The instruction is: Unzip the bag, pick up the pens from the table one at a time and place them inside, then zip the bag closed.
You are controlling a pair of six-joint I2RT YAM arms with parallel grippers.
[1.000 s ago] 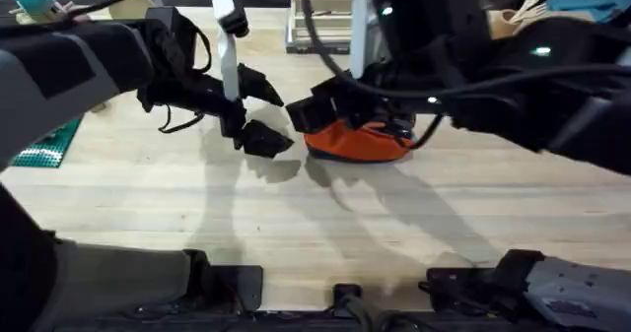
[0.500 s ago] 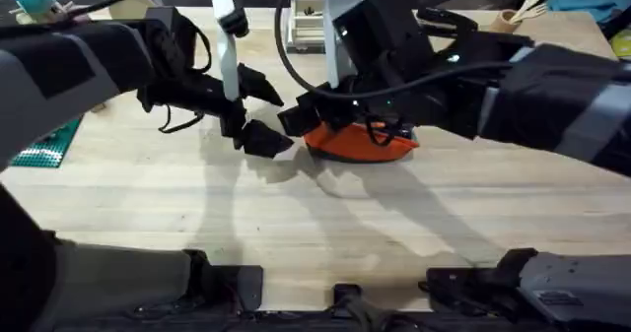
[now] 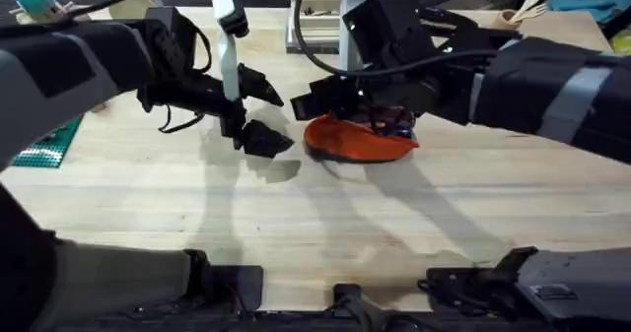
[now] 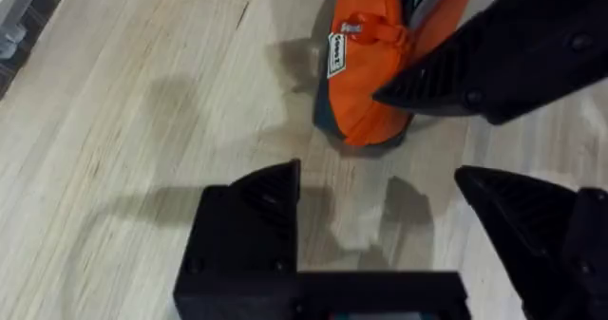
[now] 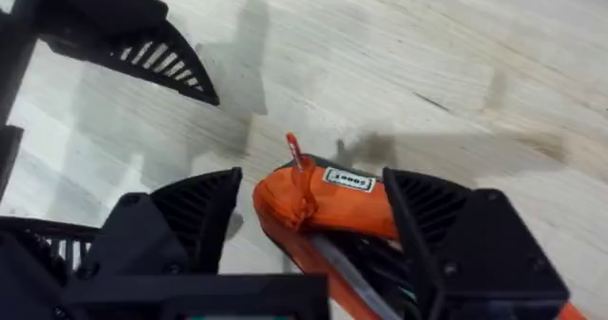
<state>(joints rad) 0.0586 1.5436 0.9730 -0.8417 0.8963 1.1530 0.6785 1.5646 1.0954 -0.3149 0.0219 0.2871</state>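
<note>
Closing the zipper looks like the step in hand, judging by the right gripper [image 5: 313, 230] hovering over the left end of the orange zip pouch [image 3: 355, 141], its jaws spread to either side of the small red zipper pull [image 5: 295, 155] without yet pinching it. To do it well, the fingers should settle squarely on that pull tab, pinch only the tab and not the fabric, then draw along the zip line while the pouch is kept from sliding. The left gripper [image 4: 380, 201] hangs just left of the pouch with its jaws also apart and nothing between them; it could usefully brace the pouch's end. The pouch lies near the middle of the wooden tabletop [image 3: 197, 214], toward the far side, its mouth seemingly part open, with something dark and slender inside that may be a pen, though I cannot tell for sure. Counting: one pouch, one red pull, one white label [image 5: 347, 179], two grippers.
</note>
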